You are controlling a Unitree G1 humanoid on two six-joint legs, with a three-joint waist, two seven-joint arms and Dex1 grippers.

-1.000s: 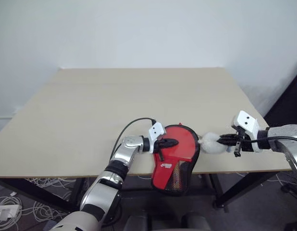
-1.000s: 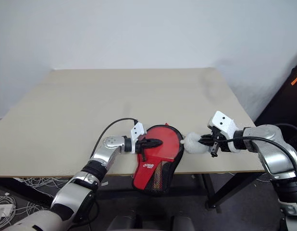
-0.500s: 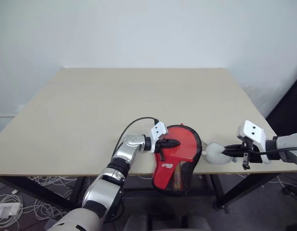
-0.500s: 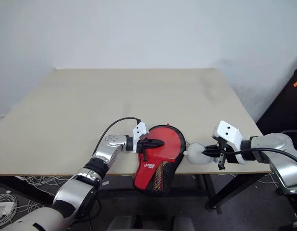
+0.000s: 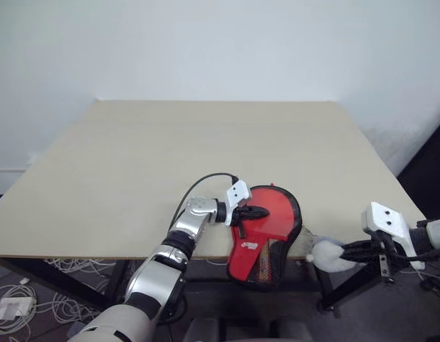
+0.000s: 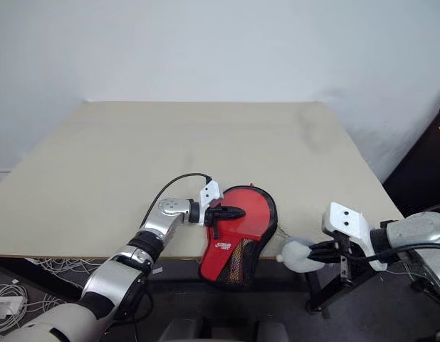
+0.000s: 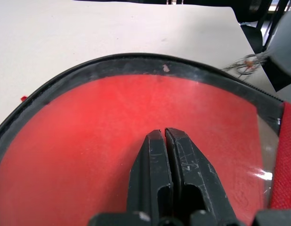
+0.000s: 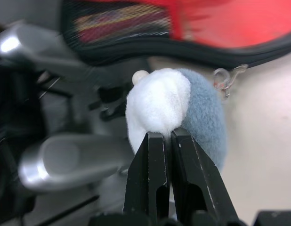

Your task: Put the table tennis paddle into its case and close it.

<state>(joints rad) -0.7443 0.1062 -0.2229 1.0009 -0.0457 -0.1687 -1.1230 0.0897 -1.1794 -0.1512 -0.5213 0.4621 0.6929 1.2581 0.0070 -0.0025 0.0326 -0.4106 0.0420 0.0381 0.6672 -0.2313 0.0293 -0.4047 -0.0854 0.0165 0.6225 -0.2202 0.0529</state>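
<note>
The case (image 5: 275, 214), red panel up with black zip edging, lies at the table's front edge, and its black mesh end (image 5: 265, 261) hangs over the edge. A pale striped shape behind the mesh looks like the table tennis paddle's handle; the rest of the paddle is hidden. My left gripper (image 5: 265, 211) is shut, its tips (image 7: 163, 133) resting on the red panel. My right gripper (image 5: 348, 251) is shut on a whitish-grey plush lump (image 8: 173, 108), held just off the table's front edge, just right of the case. A small metal ring (image 8: 225, 77) joins the lump to the case's zip edge.
The pale wooden table (image 5: 206, 142) stretches far behind the case. White cables (image 5: 21, 306) lie on the floor under its left side. A black table leg (image 5: 362, 274) stands below the right gripper. A white wall closes the back.
My right gripper has drawn the plush lump back from beside the case to past the table's front edge. The left gripper has stayed on the red panel.
</note>
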